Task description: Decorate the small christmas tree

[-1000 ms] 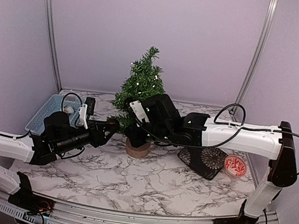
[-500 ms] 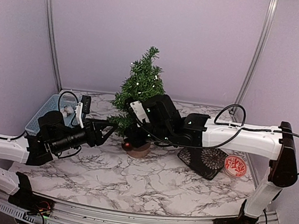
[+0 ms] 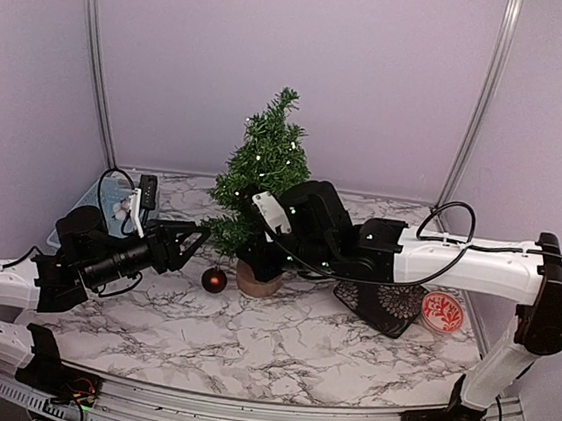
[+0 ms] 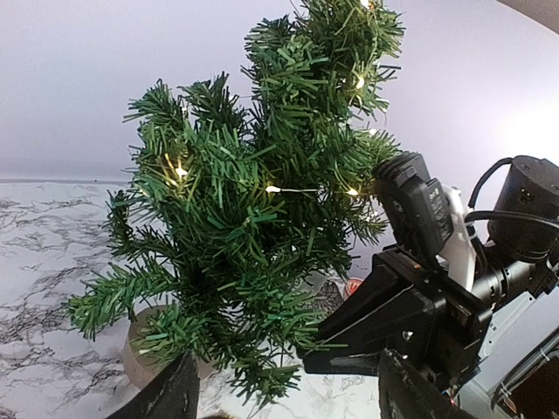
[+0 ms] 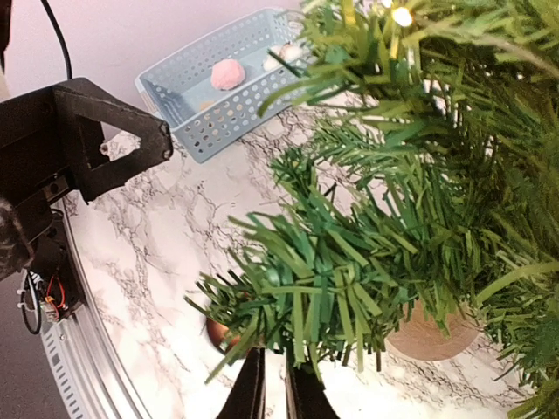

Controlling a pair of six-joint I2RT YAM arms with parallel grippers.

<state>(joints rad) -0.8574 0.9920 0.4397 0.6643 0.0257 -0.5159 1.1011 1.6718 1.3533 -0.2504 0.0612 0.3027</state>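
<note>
The small christmas tree (image 3: pixel 263 168) stands just ahead of your left gripper (image 3: pixel 197 245), jaws wide and empty; your right gripper (image 5: pixel 275 384), nearly closed, sits among its lower branches.

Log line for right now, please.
left gripper open, clear of tree | right gripper shut on tree, low down | red ball hung on low branch

The left pincer (image 4: pixel 286 367) gapes, seemingly clear of the small christmas tree (image 4: pixel 262 201).
</note>
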